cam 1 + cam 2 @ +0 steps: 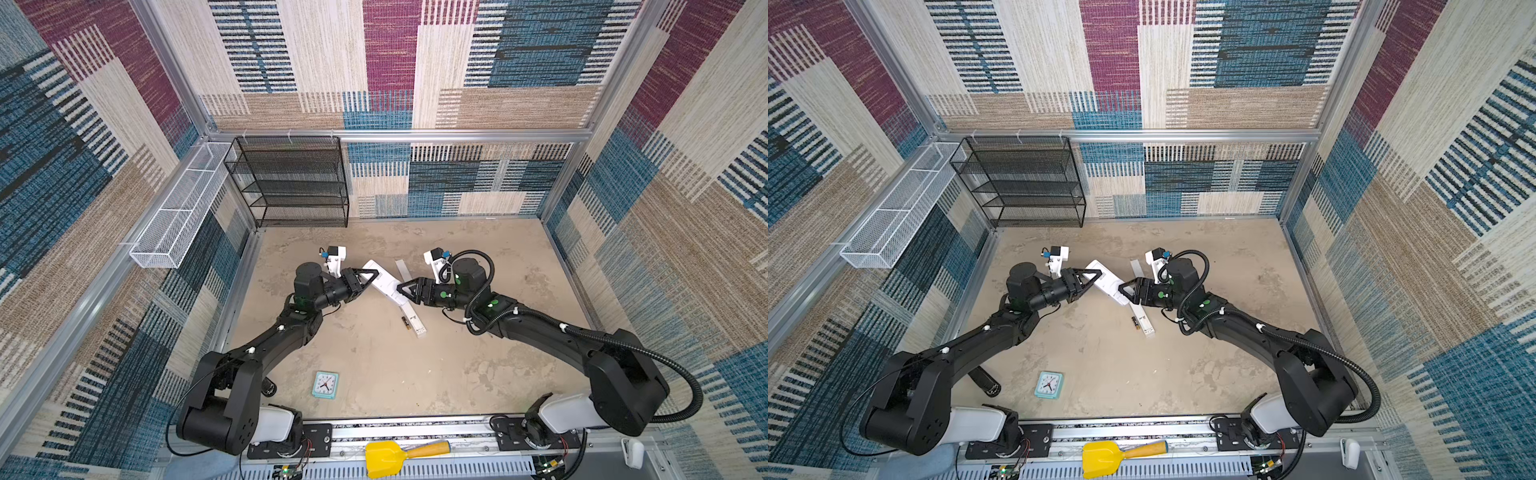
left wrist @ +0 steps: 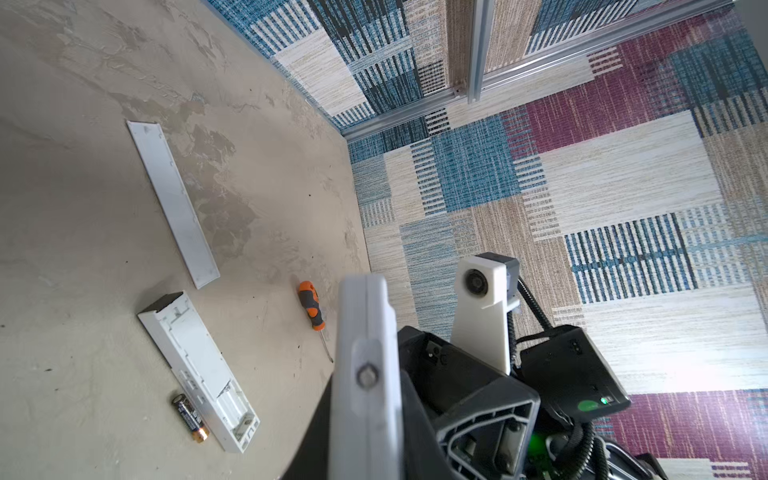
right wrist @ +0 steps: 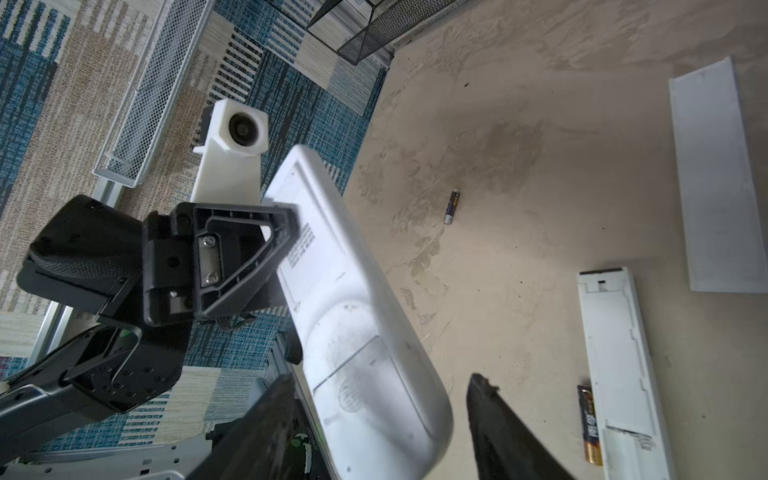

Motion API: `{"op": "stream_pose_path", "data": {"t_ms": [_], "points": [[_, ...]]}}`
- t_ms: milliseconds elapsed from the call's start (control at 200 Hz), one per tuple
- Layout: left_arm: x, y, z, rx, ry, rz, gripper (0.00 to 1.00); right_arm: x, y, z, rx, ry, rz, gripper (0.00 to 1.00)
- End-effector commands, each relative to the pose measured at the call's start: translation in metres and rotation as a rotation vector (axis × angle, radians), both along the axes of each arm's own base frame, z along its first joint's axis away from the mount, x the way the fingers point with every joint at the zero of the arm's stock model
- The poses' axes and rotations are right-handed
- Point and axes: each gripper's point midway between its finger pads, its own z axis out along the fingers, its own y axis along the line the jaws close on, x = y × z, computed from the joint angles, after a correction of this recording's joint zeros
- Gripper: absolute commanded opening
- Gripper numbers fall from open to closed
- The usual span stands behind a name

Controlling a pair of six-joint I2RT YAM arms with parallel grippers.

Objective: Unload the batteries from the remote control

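One dark battery (image 2: 189,417) with a golden end lies flat on the table (image 1: 478,365), just beside the long side of a slim remote (image 2: 199,365) whose open back faces up. A second battery (image 3: 452,206) lies alone on the bare surface, well apart from the first. We cannot tell whether any cell sits inside the wide white remote (image 3: 353,311), which hangs tilted above the table; the panel on its back looks closed. The left gripper (image 1: 374,277) is clamped on that remote near its far end. The right gripper (image 1: 402,289) has its fingers (image 3: 494,419) spread to either side of the rounded near end, with a gap showing on one side. Near the slim remote lie a long white cover (image 2: 172,203) and an orange-handled screwdriver (image 2: 311,305). Toward the front edge we see a small clock (image 1: 325,385).
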Motion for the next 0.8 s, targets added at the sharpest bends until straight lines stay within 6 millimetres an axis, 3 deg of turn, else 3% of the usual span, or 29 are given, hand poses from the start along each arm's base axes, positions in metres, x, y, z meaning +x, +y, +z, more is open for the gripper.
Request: {"op": "stream_pose_path", "data": {"t_ms": [0, 225, 531, 791], "points": [[-0.001, -0.001, 0.024, -0.044, -0.088, -0.008, 0.00, -0.003, 0.005, 0.005, 0.056, 0.014, 0.018, 0.67], [-0.001, 0.002, 0.036, -0.059, -0.157, 0.014, 0.00, -0.003, 0.004, -0.009, 0.070, 0.056, 0.000, 0.65], [-0.003, 0.001, 0.041, -0.071, -0.189, 0.000, 0.00, -0.003, 0.000, -0.012, 0.093, 0.066, -0.029, 0.32], [-0.004, 0.002, 0.040, -0.065, -0.189, 0.006, 0.00, -0.004, -0.002, -0.012, 0.103, 0.069, -0.041, 0.29]]}}
